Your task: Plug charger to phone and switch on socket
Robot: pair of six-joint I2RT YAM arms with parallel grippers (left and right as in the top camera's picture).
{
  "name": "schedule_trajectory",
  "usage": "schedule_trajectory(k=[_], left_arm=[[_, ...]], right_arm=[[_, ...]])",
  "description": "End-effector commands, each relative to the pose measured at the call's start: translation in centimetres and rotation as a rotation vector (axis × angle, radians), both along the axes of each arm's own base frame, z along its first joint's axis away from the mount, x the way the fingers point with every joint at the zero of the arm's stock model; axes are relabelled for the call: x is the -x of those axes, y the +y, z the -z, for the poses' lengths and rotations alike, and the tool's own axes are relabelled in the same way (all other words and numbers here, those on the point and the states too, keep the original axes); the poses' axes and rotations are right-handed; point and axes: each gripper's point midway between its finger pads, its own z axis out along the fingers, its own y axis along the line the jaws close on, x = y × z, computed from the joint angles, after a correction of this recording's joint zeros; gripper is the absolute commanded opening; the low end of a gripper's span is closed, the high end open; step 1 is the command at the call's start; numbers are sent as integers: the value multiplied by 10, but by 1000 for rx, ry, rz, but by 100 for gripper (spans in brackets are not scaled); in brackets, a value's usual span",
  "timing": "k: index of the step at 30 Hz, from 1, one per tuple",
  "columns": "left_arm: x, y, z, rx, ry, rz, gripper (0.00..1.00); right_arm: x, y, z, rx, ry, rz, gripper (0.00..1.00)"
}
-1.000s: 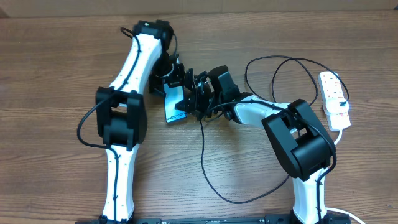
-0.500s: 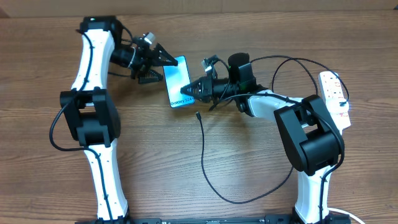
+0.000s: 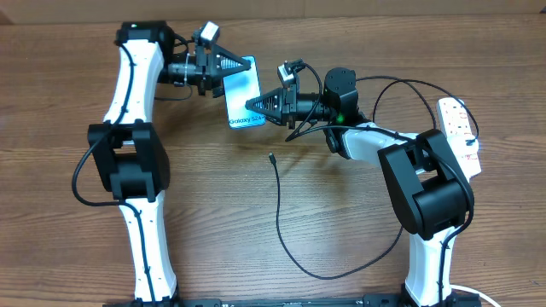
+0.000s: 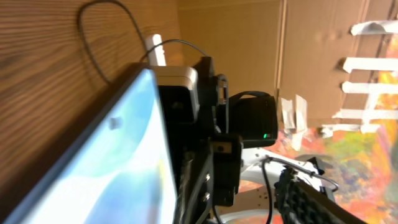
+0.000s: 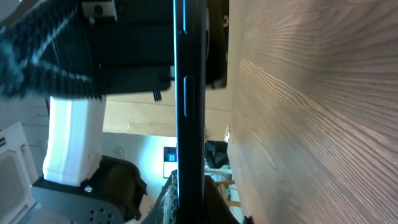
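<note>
The phone [image 3: 241, 89], with a light blue screen and "Galaxy S24" text, is held off the table by my right gripper alone. My left gripper [image 3: 232, 68] is closing around its upper left end. My right gripper [image 3: 254, 106] is shut on its lower right end. In the right wrist view the phone [image 5: 189, 93] is edge-on, with my fingers [image 5: 193, 205] on both faces. In the left wrist view its screen [image 4: 93, 168] is close and blurred. The charger's tiny plug [image 3: 270, 156] lies loose on the table below the phone. The socket [image 3: 458, 135] lies at the far right.
The black charger cable [image 3: 279, 213] runs down from the plug, loops near the front edge, and rises behind my right arm toward the socket. The socket's white lead [image 3: 465, 183] trails down the right side. A brown cardboard wall stands at the table's back.
The phone has moved up and back off the table, with my right gripper on it. My left gripper has come back in and is closing around the phone's upper end. The plug stays on the table.
</note>
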Motion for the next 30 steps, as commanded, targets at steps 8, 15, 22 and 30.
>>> schedule_trajectory(k=[8, 15, 22, 30], left_arm=[[3, -20, -18, 86, -64, 29, 47], [4, -21, -17, 79, -61, 34, 35], [5, -23, -17, 78, -51, 37, 17], [6, -23, -16, 71, -52, 38, 5]], right_arm=[[0, 7, -7, -16, 43, 9, 4], [-3, 7, -7, -15, 26, 28, 4], [-4, 7, -4, -4, 14, 28, 4], [-3, 7, -4, -4, 15, 28, 4]])
